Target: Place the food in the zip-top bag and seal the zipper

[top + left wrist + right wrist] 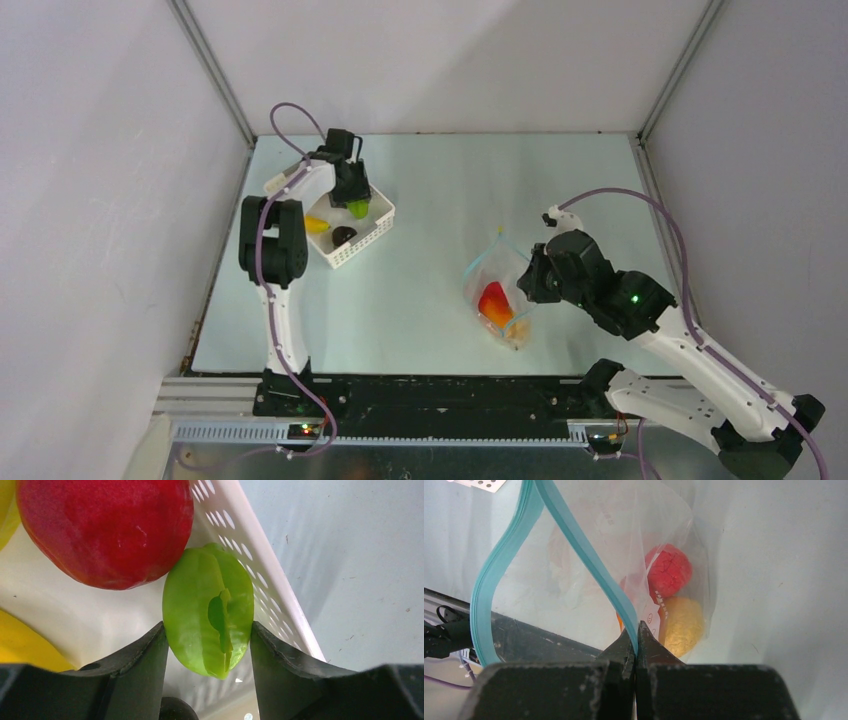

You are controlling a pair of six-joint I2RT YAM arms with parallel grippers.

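My left gripper [207, 635] is shut on a green food piece [207, 610], both fingers pressing its sides inside the white basket [250, 545]. A red food piece [105, 530] lies against the green one, and a yellow piece [25, 645] sits at the left. From above, the left gripper [352, 195] is over the basket [375, 235]. My right gripper [637, 627] is shut on the light blue zipper [574, 535] of the zip-top bag [659, 520], holding its mouth open. Red [667, 570] and yellow-orange [681, 625] food lie inside the bag [497, 290].
The basket also holds a yellow piece [316, 225] and a dark purple piece [344, 236]. It stands at the table's left, close to the left wall. The bag lies right of centre, near the front edge.
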